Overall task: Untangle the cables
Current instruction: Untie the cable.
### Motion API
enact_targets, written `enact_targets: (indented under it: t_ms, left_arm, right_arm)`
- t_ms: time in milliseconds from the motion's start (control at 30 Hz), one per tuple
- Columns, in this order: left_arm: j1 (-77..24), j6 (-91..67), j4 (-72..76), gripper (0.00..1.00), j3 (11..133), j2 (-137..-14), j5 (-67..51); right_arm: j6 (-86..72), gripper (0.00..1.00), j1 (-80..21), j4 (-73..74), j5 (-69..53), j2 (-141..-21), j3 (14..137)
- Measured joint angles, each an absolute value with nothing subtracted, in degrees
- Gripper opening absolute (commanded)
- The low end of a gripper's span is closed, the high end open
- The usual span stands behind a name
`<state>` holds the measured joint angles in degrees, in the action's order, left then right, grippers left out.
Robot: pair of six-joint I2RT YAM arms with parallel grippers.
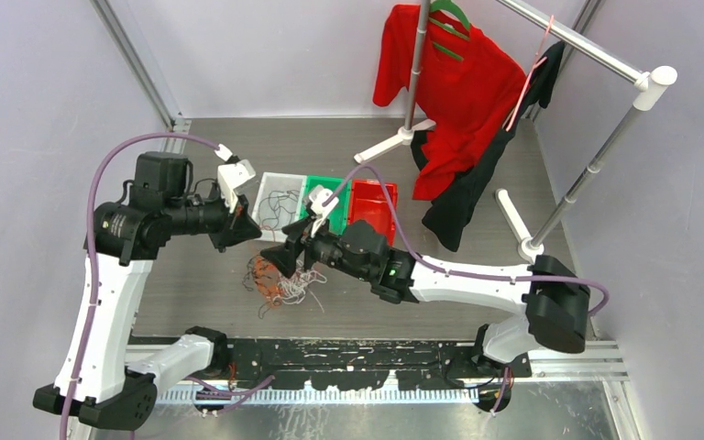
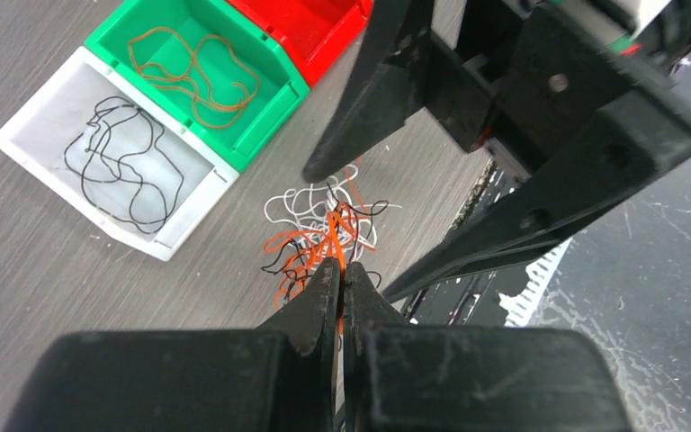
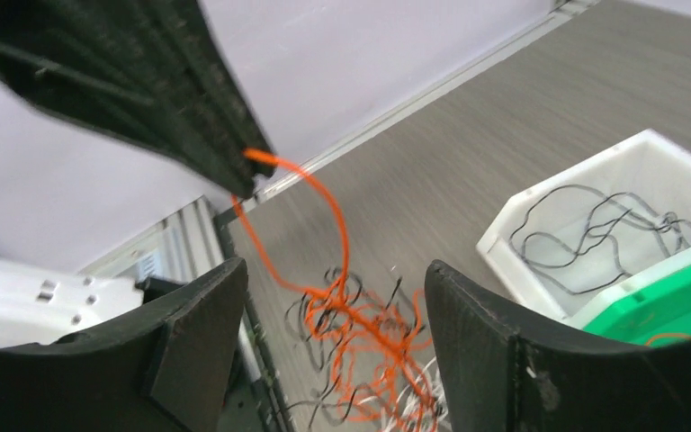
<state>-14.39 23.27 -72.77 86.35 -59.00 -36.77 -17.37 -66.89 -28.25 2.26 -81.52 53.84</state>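
Orange, black and white cables (image 1: 280, 280) lie mostly knotted in one heap on the counter (image 1: 192, 293) just in front of the bins, so I judge the sorting barely begun: one black cable (image 2: 121, 162) lies loose in the white bin (image 2: 27, 135), one orange-brown cable (image 2: 193, 67) in the green bin (image 2: 272, 88), and the red bin (image 2: 324, 27) shows none in its visible part. Left jaws are pinched tight on an orange strand (image 3: 342, 234) that rises out of the heap, while the right jaws stand wide apart above it, holding nothing. No brand, label or writing is legible anywhere.
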Motion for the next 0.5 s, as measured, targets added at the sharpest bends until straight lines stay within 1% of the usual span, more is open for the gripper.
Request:
enact_targets:
  t_ms: [233, 500]
  left_arm:
    - [-14.39, 22.76, -74.08, 0.0, 90.37, -59.55, -39.83]
    - [-14.39, 22.65, -74.85, 0.0, 99.0, -60.2, -42.41]
  right_arm:
    - [-15.11, 0.73, -67.29, -30.81, 11.7, -87.5, 57.12]
    - [-15.62, 0.73, -67.42, -33.32, 15.84, -91.11, 54.26]
